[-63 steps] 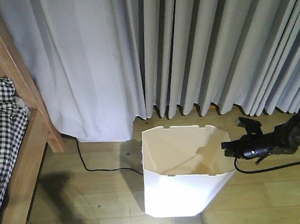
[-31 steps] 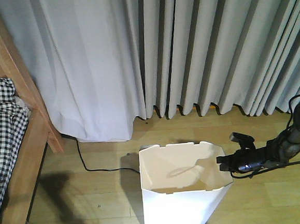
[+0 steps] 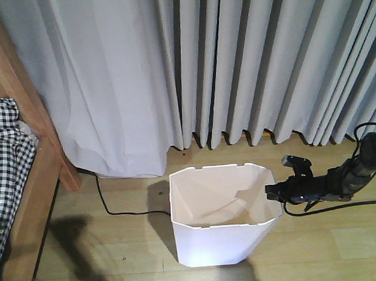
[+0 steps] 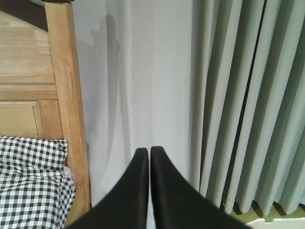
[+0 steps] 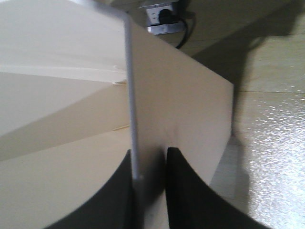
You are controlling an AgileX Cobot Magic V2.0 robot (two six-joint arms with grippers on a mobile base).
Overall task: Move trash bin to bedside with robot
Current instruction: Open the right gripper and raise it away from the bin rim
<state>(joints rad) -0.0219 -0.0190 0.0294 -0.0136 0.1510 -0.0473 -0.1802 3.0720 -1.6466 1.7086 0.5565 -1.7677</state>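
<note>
The white faceted trash bin (image 3: pixel 215 242) stands on the wooden floor in front of the curtains, its cream inside showing. My right gripper (image 3: pixel 270 192) reaches in from the right and is shut on the bin's right rim. In the right wrist view its fingers (image 5: pixel 148 155) straddle the bin wall (image 5: pixel 181 95), one inside and one outside. The bed, with its wooden post (image 3: pixel 40 119) and checked bedding (image 3: pixel 1 162), is at the far left, apart from the bin. My left gripper (image 4: pixel 145 151) is shut on nothing and faces the curtain beside the bed post (image 4: pixel 66 95).
Grey curtains (image 3: pixel 234 59) hang along the back down to the floor. A black cable (image 3: pixel 115 208) runs over the floor from the bed post toward a power strip (image 5: pixel 159 14) behind the bin. Bare wooden floor lies between bin and bed.
The bin and the right gripper holding it have shifted a little to the left, toward the bed. The arm now lies lower and more stretched out.
</note>
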